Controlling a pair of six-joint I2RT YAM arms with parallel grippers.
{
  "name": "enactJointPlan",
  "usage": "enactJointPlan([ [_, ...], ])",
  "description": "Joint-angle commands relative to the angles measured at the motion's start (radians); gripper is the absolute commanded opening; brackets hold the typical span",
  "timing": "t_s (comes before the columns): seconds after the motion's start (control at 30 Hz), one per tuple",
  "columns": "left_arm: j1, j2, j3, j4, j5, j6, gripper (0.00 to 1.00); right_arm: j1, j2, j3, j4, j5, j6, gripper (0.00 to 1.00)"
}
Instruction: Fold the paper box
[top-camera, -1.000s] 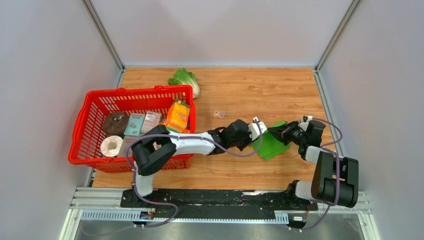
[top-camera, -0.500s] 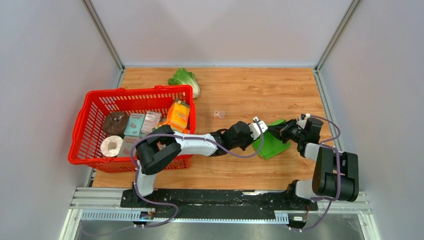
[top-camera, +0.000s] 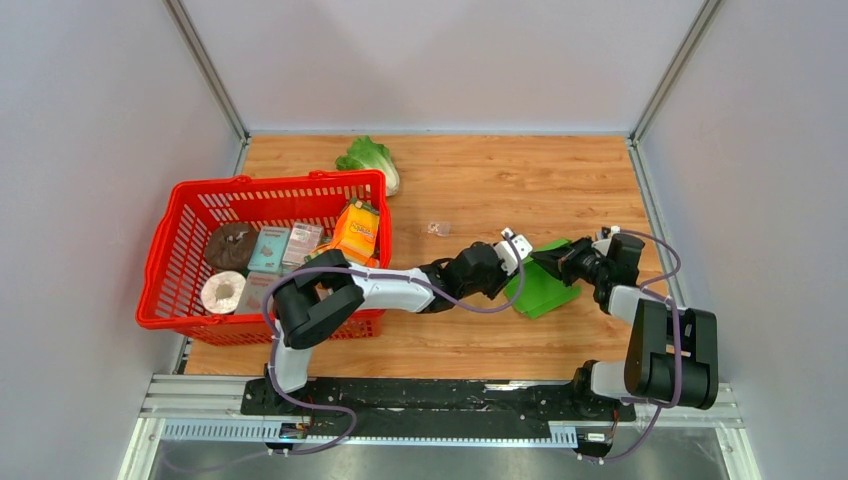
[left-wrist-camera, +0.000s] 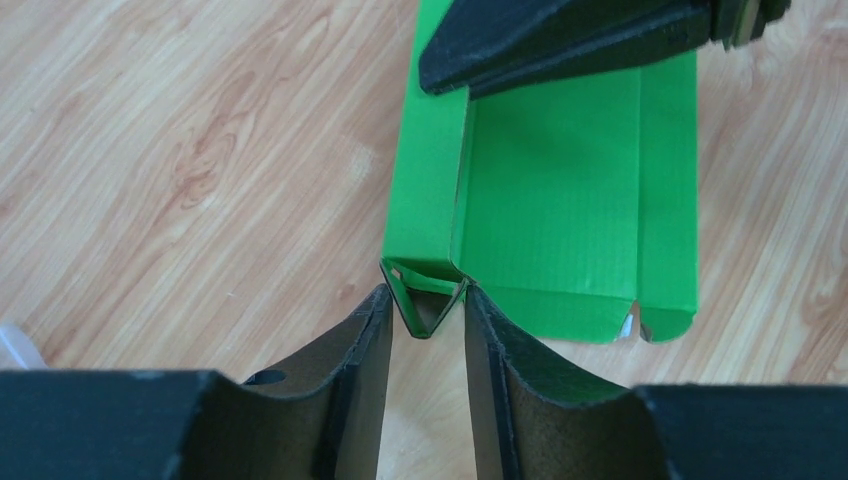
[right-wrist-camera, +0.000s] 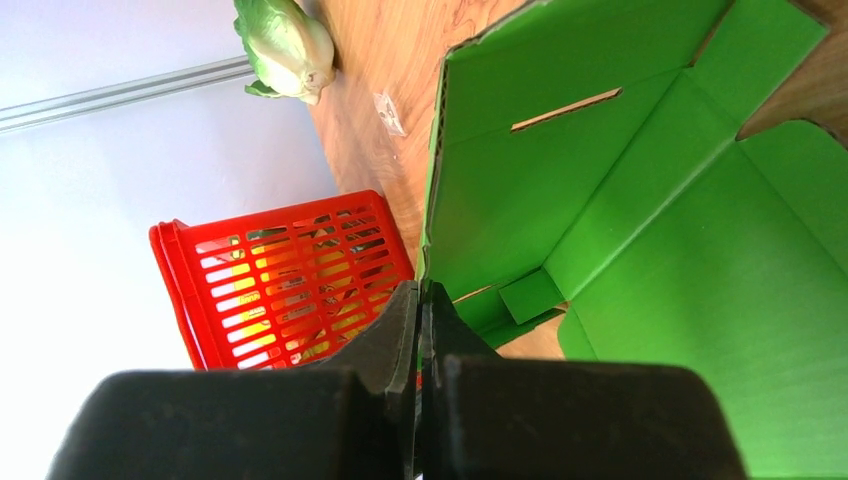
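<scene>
two pincers on one paper box (top-camera: 541, 286): left pincer (left-wrist-camera: 424, 318) parted around a folded corner, right pincer (right-wrist-camera: 421, 300) clenched on its wall

Our left arm (top-camera: 385, 288) has a white forearm shell, our right arm (top-camera: 655, 345) chunky black joints; both trail purple cables, ending in matte black wedge-shaped jaws.

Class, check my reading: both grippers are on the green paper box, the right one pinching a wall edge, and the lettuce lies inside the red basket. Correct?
One error: the lettuce lies on the table beyond the red basket, as the top external view shows. The rest stands.
</scene>
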Motion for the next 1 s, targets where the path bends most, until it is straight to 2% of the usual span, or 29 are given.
enactJointPlan([
  [0.0,-0.001,-0.056,-0.040,0.057,0.063,0.025,0.41,0.012,-0.017,0.029,-0.089,0.047,-0.089,0.00],
  [0.17,0.016,-0.105,-0.125,0.070,0.077,0.028,0.43,0.012,-0.053,0.062,-0.155,0.069,-0.152,0.00],
  [0.37,0.073,-0.093,-0.119,0.097,0.221,-0.041,0.49,0.021,-0.084,0.067,-0.202,0.102,-0.174,0.00],
  [0.47,0.074,-0.064,-0.080,0.069,0.227,-0.030,0.49,0.030,-0.087,0.059,-0.187,0.119,-0.171,0.00],
  [0.73,0.071,-0.032,-0.013,0.055,0.278,-0.024,0.35,0.048,-0.084,0.032,-0.144,0.150,-0.112,0.00],
  [0.97,0.053,-0.007,0.018,0.034,0.292,-0.021,0.34,0.058,-0.119,0.023,-0.145,0.182,-0.085,0.00],
])
